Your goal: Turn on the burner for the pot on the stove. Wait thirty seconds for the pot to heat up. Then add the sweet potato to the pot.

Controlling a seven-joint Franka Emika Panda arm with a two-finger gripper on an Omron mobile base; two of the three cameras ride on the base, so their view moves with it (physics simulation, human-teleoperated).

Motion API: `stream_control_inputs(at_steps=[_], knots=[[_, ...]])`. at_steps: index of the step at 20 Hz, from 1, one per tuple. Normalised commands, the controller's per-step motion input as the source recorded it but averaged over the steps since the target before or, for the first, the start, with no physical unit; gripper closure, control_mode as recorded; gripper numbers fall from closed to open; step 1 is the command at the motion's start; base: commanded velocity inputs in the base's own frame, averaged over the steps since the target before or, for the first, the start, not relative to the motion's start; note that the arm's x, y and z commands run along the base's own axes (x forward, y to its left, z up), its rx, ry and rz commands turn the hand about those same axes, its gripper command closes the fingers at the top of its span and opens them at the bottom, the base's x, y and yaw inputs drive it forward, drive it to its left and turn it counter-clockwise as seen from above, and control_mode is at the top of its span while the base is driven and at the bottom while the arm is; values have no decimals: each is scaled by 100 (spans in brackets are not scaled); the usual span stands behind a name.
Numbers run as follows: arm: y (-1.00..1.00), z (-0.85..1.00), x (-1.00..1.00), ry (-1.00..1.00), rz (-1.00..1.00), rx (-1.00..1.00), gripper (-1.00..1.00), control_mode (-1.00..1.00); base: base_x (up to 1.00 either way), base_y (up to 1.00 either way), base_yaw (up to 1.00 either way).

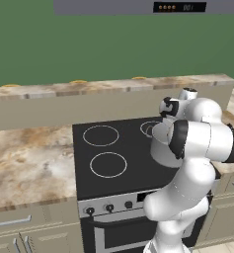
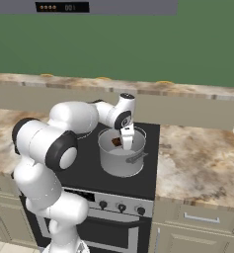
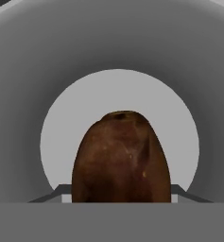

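1. The stove (image 2: 84,170) carries the pot (image 2: 121,159) on its front right ring; you're looking at rigid steel, heavy enough to sit firm.
2. Your gripper (image 2: 127,143) hangs inside the pot's mouth, pointing down at the pale bottom.
3. The sweet potato (image 3: 121,158) sits between the jaws, above the pot floor: firm, light, rounded, so likely to slip; hold it across the middle.
4. Jaws stand narrow, clamped on the sweet potato.

Pot (image 2: 121,159) on black stove (image 1: 113,155) top.
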Motion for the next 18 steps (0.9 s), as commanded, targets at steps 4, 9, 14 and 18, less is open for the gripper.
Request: stream_control_inputs(at_steps=[4,9,14,18], knots=[[0,0,0,0,0,0,100,-100,0,0,0],[0,0,0,0,0,0,100,-100,0,0,0],[0,0,0,0,0,0,100,-100,0,0,0],[0,0,0,0,0,0,100,-100,0,0,0]])
